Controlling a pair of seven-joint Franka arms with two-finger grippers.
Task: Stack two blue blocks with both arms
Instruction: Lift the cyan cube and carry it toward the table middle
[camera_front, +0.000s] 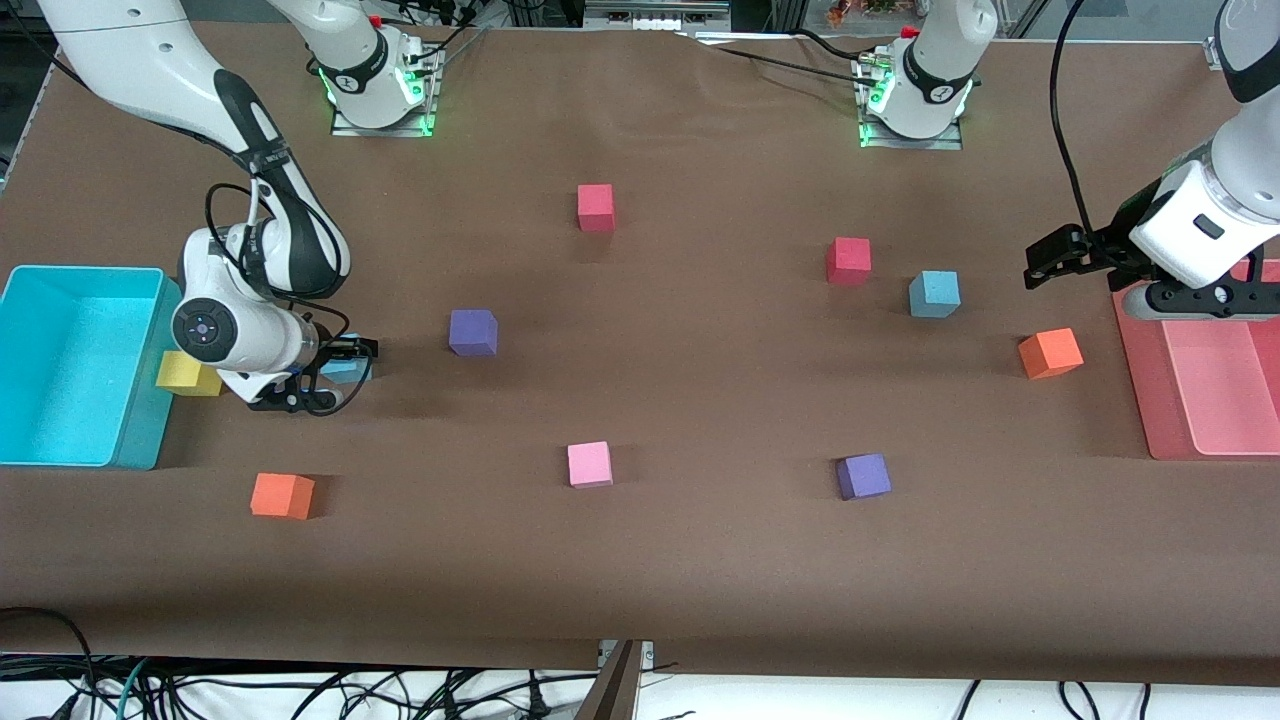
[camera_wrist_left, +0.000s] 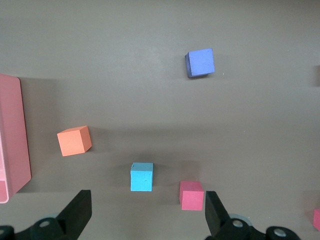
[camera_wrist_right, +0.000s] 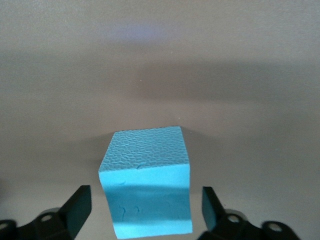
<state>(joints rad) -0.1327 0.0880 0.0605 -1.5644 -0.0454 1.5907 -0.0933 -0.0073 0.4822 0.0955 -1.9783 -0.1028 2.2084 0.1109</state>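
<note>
One blue block (camera_front: 934, 293) sits on the table toward the left arm's end, beside a red cube (camera_front: 849, 260); it also shows in the left wrist view (camera_wrist_left: 141, 176). My left gripper (camera_front: 1035, 265) is open and empty, up in the air beside the pink tray, its fingers (camera_wrist_left: 80, 212) wide apart. The other blue block (camera_front: 352, 372) lies by the turquoise bin, largely hidden by my right hand. My right gripper (camera_front: 345, 358) is low at the table and open, with this block (camera_wrist_right: 147, 182) between its fingers (camera_wrist_right: 80, 207), a gap on each side.
The turquoise bin (camera_front: 140, 420) has a yellow cube (camera_front: 185, 373) against it. Purple cubes (camera_front: 473, 332) (camera_front: 863, 476), orange cubes (camera_front: 282, 495) (camera_front: 1050, 353), a pink cube (camera_front: 589, 464) and a second red cube (camera_front: 596, 207) are scattered. The pink tray (camera_front: 1150, 400) lies at the left arm's end.
</note>
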